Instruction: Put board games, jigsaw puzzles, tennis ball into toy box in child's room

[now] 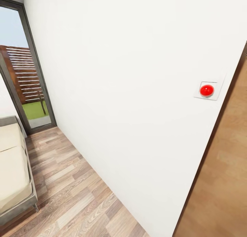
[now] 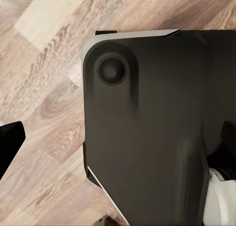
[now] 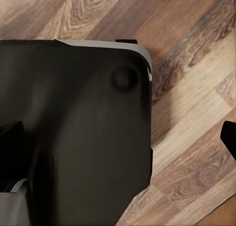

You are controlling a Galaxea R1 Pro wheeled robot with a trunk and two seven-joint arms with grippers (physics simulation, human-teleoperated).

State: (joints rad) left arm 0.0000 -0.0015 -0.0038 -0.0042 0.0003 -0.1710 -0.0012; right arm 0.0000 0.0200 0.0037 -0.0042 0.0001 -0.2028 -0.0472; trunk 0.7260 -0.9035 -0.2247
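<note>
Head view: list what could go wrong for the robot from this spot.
1. The white wall stands very close ahead and slants across the picture; driving forward could scrape it or bump the red button on its plate.
2. The bed borders the narrow strip of wood-plank floor, so a wide turn might clip its frame.
3. Both wrist cameras look down at the robot's black base, so the arms give no view ahead.

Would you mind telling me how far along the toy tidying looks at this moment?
Nothing looks done from here. The head view faces a white wall with a red button, a bed corner, plank floor and a glass door. Both wrist views look down on the robot's dark base over the floor. All six toys are left to collect.
</note>
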